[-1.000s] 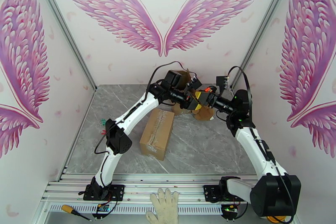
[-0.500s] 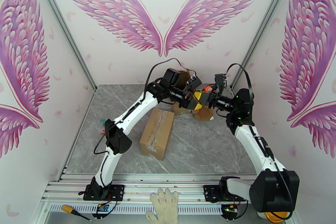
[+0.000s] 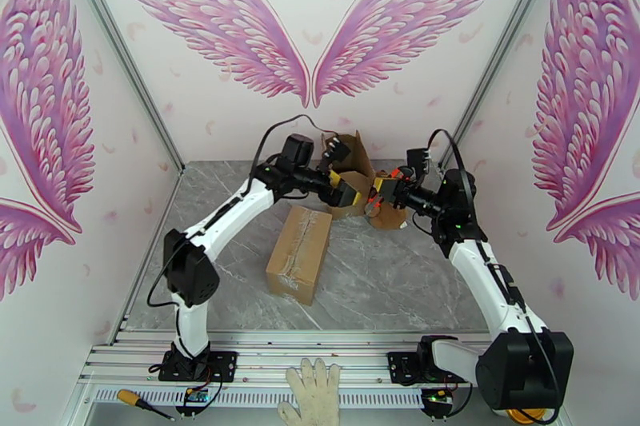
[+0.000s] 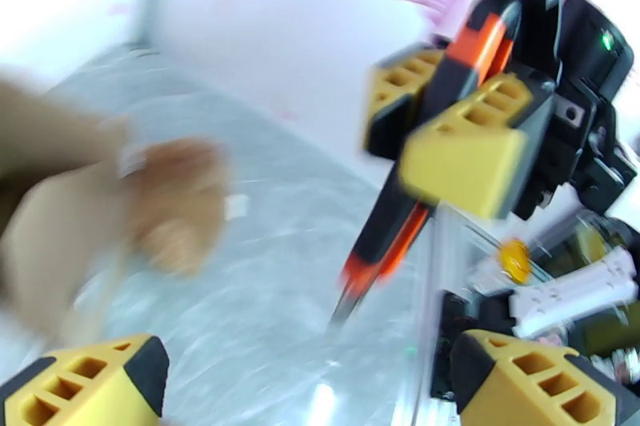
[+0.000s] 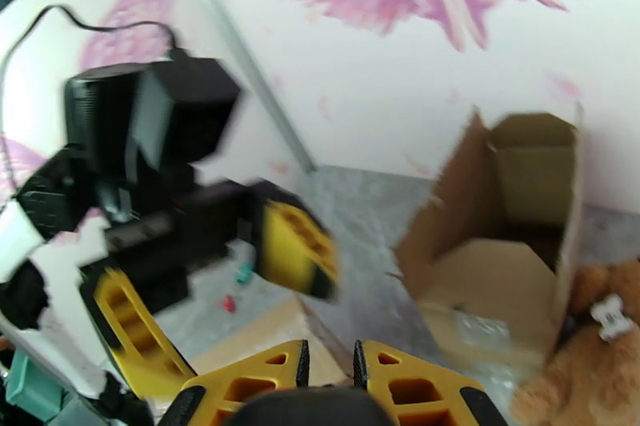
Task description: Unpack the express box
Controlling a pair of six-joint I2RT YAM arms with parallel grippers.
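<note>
Left wrist: cutter (image 4: 390, 232) in right hand (image 4: 428, 128)

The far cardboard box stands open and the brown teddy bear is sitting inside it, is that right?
Not quite. The far cardboard box does stand open, but the brown teddy bear is not inside it: it lies outside, right beside the box, as the right wrist view shows.

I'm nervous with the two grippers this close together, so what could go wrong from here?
The right gripper pinches the long orange and black tool well above its tip; the hanging length could swing or slip out. The wide-open left gripper sits right beside it, so the two could collide. The tool's tip points down near the brown plush bear and could snag it.
</note>
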